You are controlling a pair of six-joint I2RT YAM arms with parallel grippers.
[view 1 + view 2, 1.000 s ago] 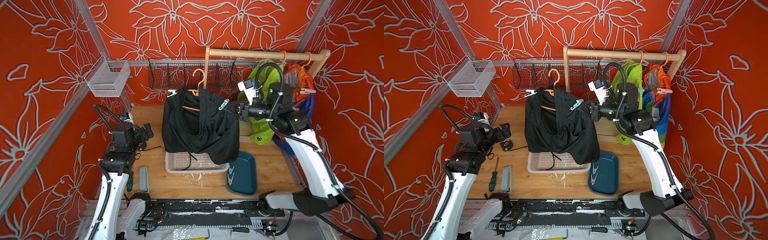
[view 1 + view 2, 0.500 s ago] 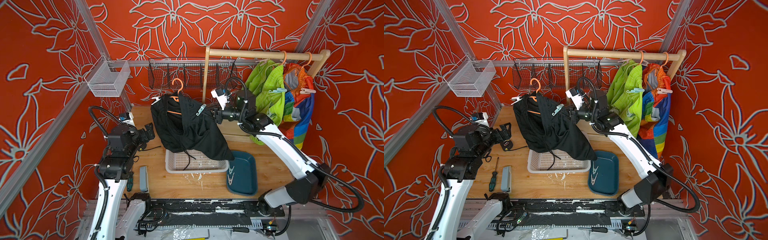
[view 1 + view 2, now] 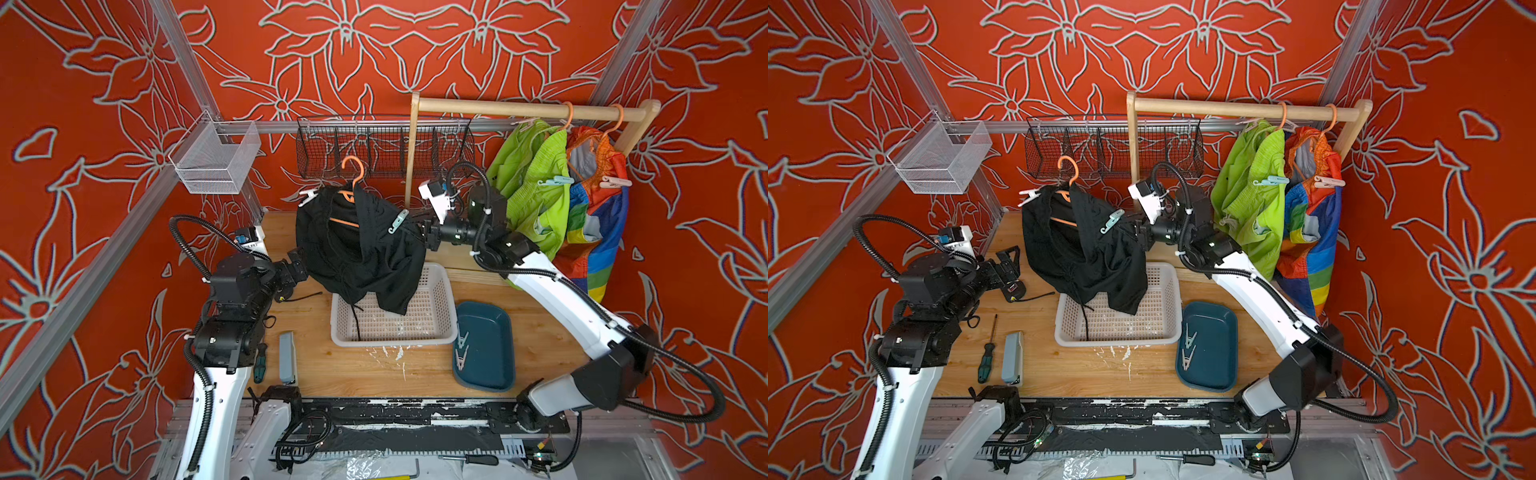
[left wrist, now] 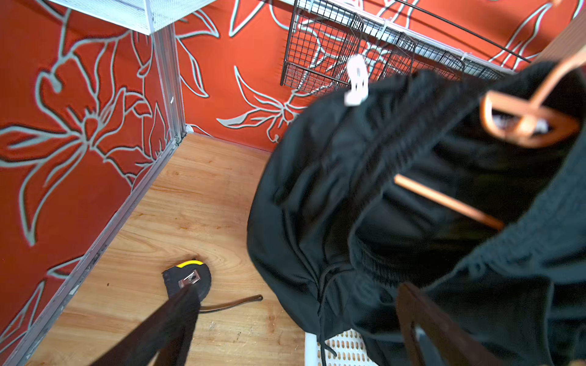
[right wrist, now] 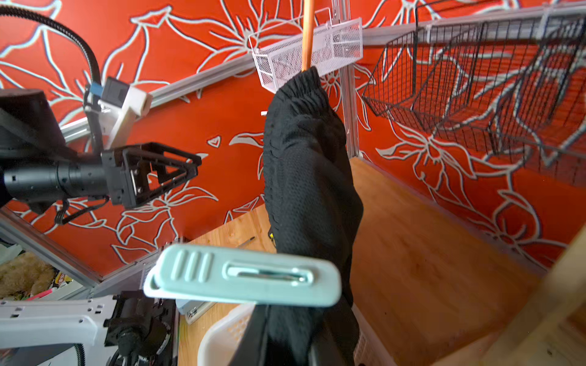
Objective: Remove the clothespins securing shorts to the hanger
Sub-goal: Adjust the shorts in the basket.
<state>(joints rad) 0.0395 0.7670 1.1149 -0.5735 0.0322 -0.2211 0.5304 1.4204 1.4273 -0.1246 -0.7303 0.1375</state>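
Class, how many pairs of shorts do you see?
3: black shorts, held by the right gripper above the white basket; lime green shorts and rainbow shorts, side by side on the wooden rail. None seems hidden.

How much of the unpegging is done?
Done: two pale clothespins lie in the teal plastic tray. In hand: the right gripper clamps the black fabric shorts, which carry a mint clothespin and a white clothespin; left gripper open. Left: pegged lime green shorts and rainbow patchwork shorts.

White basket (image 3: 415, 322) sits beside teal tray (image 3: 492, 345) on wooden table (image 3: 353, 372).
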